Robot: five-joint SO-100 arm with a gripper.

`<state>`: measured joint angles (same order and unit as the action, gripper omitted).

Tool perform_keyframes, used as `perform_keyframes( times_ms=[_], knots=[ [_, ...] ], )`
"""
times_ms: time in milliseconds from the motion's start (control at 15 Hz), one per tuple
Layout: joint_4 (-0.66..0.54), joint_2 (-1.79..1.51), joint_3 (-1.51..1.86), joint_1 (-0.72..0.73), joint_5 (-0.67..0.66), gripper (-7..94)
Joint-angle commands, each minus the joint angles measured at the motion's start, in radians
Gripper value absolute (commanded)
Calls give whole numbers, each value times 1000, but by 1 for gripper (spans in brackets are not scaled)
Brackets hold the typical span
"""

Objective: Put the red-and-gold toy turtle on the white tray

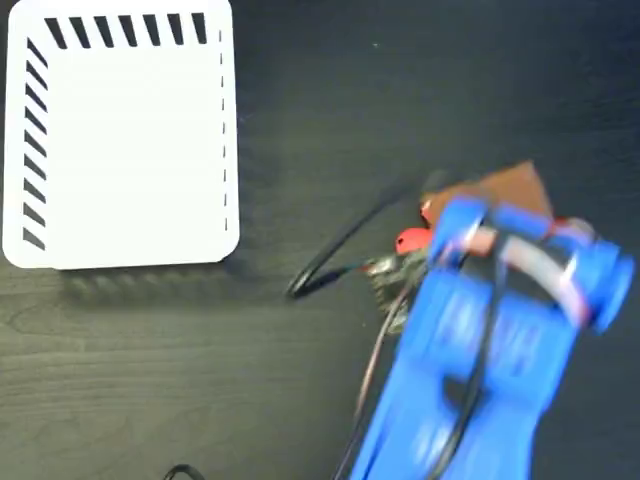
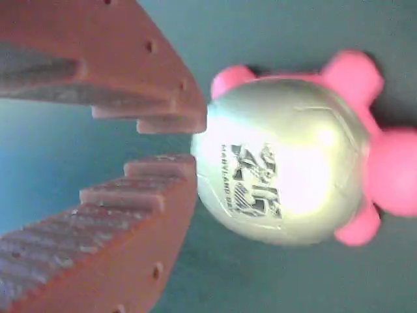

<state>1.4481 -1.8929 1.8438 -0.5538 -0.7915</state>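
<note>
The red-and-gold toy turtle (image 2: 287,169) fills the right of the wrist view, its shiny gold shell with a black printed mark facing the camera, its feet and head looking pink here. My gripper (image 2: 192,145) sits just left of the shell, its toothed orange fingers only a narrow gap apart, with nothing between them. In the fixed view only red bits of the turtle (image 1: 412,240) show beside the blurred blue arm (image 1: 480,340); a brown finger (image 1: 505,188) reaches over it. The white tray (image 1: 120,140), with black stripes on two edges, lies at the top left with nothing on it.
A black cable (image 1: 340,245) loops out from the arm across the dark wood-grain table (image 1: 300,100), between the turtle and the tray. Another bit of cable (image 1: 180,472) shows at the bottom edge.
</note>
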Motion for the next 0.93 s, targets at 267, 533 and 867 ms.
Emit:
perform_keyframes(
  times_ms=[267, 533, 867],
  knots=[
    [114, 206, -322, -12, -123, 2],
    [123, 239, -351, -44, -155, 41],
    [138, 291, -345, -97, -176, 56]
  ],
)
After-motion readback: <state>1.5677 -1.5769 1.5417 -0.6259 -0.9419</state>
